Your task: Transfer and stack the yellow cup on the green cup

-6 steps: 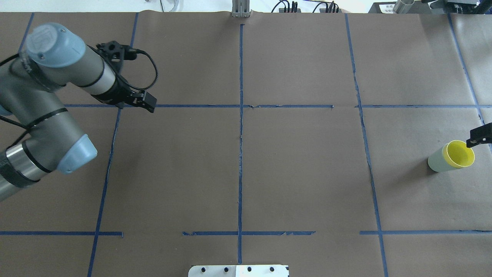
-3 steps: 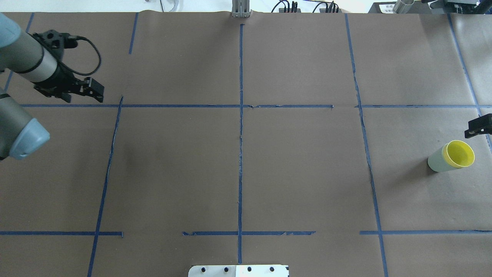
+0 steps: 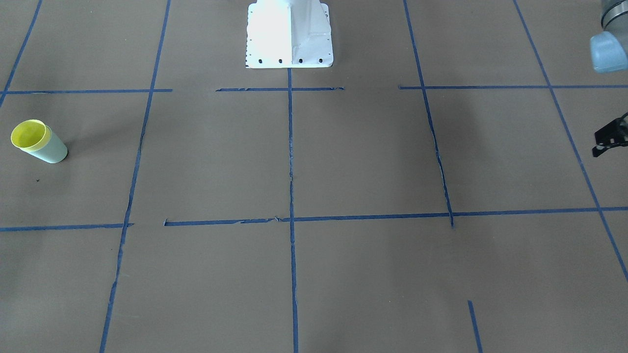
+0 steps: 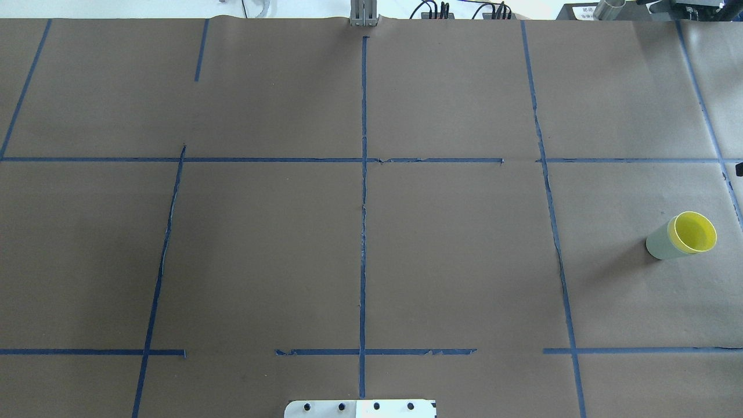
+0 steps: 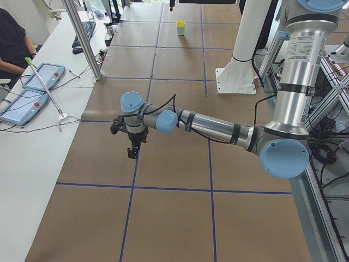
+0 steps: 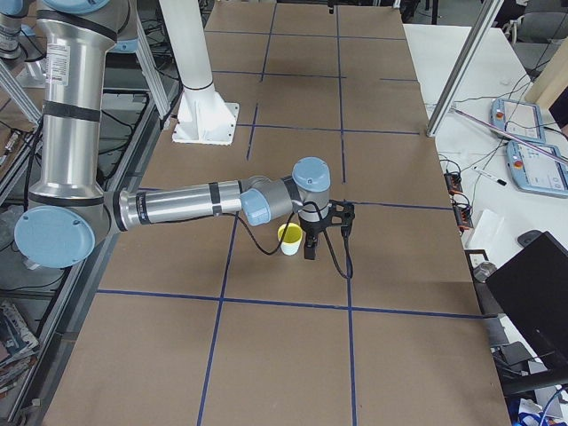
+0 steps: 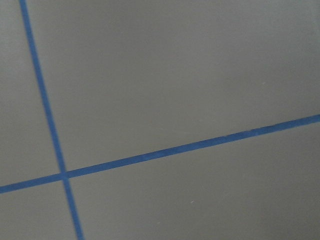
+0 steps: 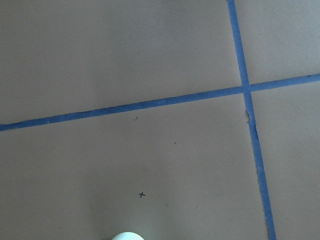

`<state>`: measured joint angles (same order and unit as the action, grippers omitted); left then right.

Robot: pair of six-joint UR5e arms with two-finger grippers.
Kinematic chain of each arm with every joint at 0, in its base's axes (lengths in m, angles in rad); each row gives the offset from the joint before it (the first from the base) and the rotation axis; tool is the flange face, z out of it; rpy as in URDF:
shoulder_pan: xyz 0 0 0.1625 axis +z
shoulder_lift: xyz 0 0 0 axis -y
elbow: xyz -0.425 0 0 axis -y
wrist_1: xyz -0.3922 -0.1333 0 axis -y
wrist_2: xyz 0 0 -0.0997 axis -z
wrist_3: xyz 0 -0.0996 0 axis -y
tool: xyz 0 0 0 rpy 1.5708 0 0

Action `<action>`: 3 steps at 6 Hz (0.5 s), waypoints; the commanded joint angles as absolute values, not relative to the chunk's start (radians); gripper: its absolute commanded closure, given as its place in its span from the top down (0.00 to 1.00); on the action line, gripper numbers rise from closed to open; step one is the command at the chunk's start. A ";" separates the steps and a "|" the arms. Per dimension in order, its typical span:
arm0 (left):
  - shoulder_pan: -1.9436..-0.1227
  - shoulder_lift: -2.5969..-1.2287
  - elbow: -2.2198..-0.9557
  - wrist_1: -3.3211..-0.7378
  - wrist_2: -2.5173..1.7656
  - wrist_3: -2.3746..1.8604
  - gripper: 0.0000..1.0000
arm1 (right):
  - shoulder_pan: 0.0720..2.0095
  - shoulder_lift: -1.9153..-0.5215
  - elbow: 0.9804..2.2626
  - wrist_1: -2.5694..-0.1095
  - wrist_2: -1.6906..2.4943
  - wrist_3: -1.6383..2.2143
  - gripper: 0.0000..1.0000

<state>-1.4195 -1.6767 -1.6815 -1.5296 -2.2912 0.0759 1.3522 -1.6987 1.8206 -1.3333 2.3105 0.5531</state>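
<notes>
The yellow cup [image 4: 692, 231] sits nested inside the green cup [image 4: 657, 244], and the pair stands upright at the table's right end. The yellow cup [image 3: 28, 134] and the green cup [image 3: 53, 152] also show in the front view, and the pair shows in the right side view [image 6: 289, 238]. My right gripper [image 6: 311, 251] hangs just beside the cups, apart from them. Only a sliver of it [image 4: 740, 169] shows overhead, so I cannot tell its state. My left gripper [image 3: 601, 146] is empty at the far left end, also in the left side view [image 5: 132, 152]; its jaws are unclear.
Brown paper with blue tape lines [image 4: 363, 191] covers the table. The white robot base plate [image 3: 289, 34] stands at the robot's edge. An operator's side table with tablets [image 5: 30, 90] runs along the far edge.
My left arm has swung left out of the overhead view. My right gripper has drawn back from the cup rim toward the right edge. The nested cups have not moved.
</notes>
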 commanded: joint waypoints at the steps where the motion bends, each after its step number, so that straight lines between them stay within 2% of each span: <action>1: -1.521 -1.651 -1.690 -1.329 -2.367 0.239 1.00 | 1.414 -1.706 1.792 -1.335 2.341 0.398 1.00; 3: -1.523 -1.574 -1.709 -1.339 -2.367 0.224 1.00 | 1.417 -1.698 1.792 -1.342 2.341 0.390 1.00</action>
